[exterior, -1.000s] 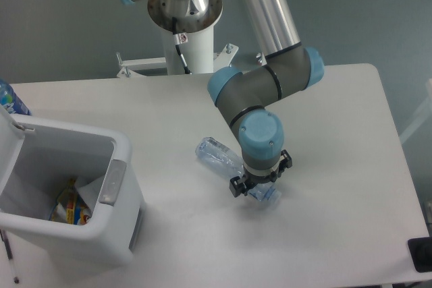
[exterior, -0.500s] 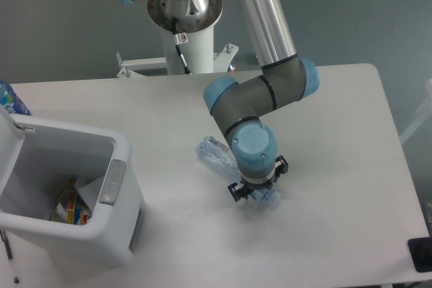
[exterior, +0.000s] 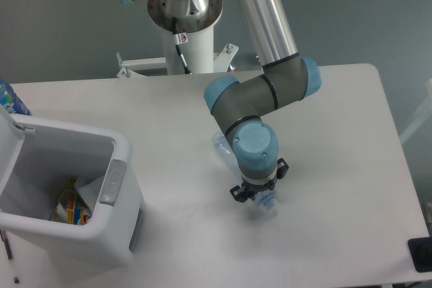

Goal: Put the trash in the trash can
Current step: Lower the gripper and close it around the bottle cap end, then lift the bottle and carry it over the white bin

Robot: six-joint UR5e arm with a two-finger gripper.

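The trash in view is a crushed clear bluish bottle (exterior: pixel 222 147) lying tilted under my wrist, its white-capped end (exterior: pixel 268 202) poking out below the gripper. My gripper (exterior: pixel 257 194) points straight down at the middle of the table, its fingers closed around the bottle near the cap end. The wrist hides most of the bottle's body. A faint shadow lies on the table just under the cap. The trash can (exterior: pixel 120 147), a white bin with its lid swung open and a grey latch (exterior: pixel 111 182) on the front, stands at the left, well apart from the gripper.
Colourful packets (exterior: pixel 70 208) lie in the bin's bottom. A bottle with a blue-and-white label (exterior: pixel 9 99) shows behind the bin at the far left edge. The robot's base column (exterior: pixel 185 11) stands at the table's back. A black object (exterior: pixel 420 254) sits at the front right corner.
The bottle's far end has swung right and in under the arm, and the gripper has shifted slightly over it. The bottle now moves with the gripper.
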